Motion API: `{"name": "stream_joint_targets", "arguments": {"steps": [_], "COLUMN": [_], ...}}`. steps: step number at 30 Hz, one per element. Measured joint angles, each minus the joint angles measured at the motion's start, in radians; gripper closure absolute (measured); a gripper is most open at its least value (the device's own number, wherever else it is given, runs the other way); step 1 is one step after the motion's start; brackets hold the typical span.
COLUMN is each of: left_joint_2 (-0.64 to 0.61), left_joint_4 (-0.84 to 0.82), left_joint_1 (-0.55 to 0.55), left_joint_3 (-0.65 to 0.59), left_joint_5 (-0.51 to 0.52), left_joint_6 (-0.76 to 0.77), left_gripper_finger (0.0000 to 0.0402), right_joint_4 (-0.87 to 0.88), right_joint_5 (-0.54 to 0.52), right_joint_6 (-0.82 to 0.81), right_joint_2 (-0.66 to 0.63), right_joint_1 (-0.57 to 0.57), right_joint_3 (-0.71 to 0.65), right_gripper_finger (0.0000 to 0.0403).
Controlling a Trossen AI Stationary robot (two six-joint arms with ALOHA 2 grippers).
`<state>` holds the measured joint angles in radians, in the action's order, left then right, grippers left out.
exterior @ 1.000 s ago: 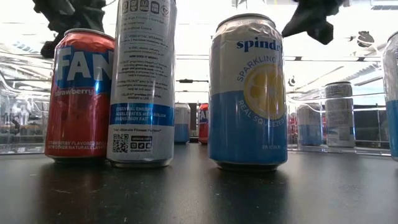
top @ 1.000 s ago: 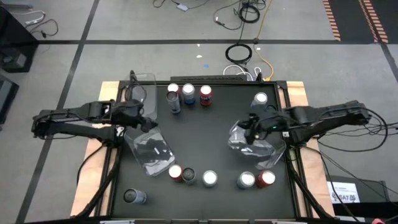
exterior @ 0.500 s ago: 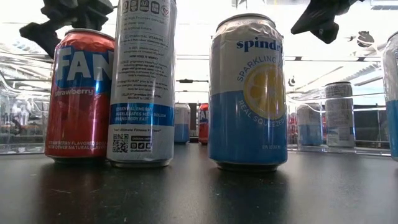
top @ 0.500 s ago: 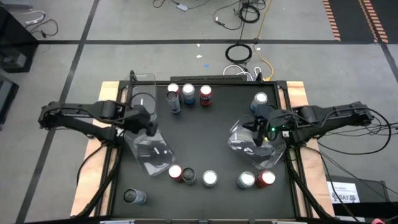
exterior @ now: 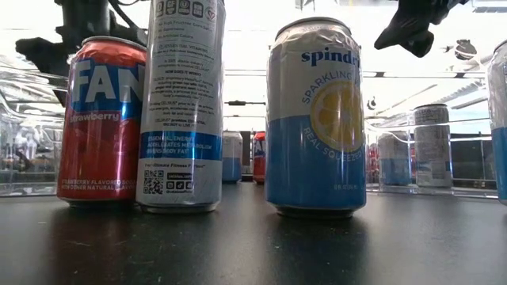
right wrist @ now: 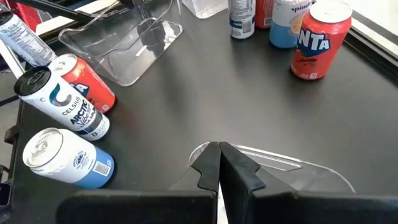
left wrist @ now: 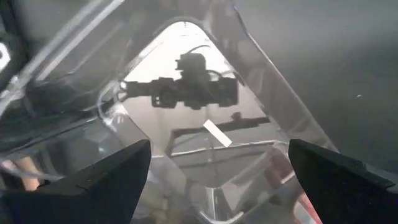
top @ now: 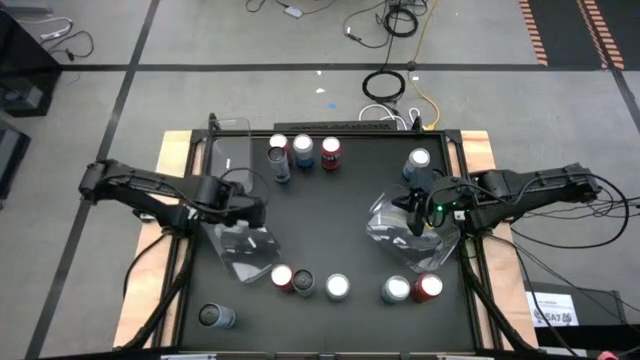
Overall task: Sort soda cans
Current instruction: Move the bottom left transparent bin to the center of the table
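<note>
The left gripper (top: 252,212) hangs with its fingers spread wide and holding nothing, right over the far part of a clear plastic bin (top: 243,250); by that bin's near right corner stand a red can (top: 282,277), a slim grey can (top: 304,284) and a blue-silver can (top: 338,287). The right gripper (top: 408,209), fingers pressed together and empty, sits above a second clear bin (top: 400,235), with one silver-topped can (top: 419,160) close behind it. Farther off, four soda cans (top: 303,152) stand grouped at the table's (top: 340,215) back edge.
</note>
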<state>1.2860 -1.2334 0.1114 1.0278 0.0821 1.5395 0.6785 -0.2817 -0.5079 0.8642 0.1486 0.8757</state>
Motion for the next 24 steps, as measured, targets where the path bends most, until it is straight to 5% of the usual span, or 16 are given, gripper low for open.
{"name": "stream_joint_targets", "arguments": {"steps": [9,24], "left_joint_2": [0.140,0.312], "left_joint_4": [0.027,0.233], "left_joint_1": [-0.015,-0.058], "left_joint_3": [-0.001,-0.001], "left_joint_5": [-0.012,0.017], "left_joint_6": [-0.076,-0.488], "left_gripper_finger": [0.0031,0.0201], "right_joint_4": [-0.018,-0.017], "right_joint_5": [0.000,0.000], "right_joint_6": [-0.004,-0.033], "right_joint_2": [0.000,0.000], "right_joint_1": [0.000,0.000], "right_joint_3": [0.000,0.000], "right_gripper_finger": [0.0403,0.0403]}}
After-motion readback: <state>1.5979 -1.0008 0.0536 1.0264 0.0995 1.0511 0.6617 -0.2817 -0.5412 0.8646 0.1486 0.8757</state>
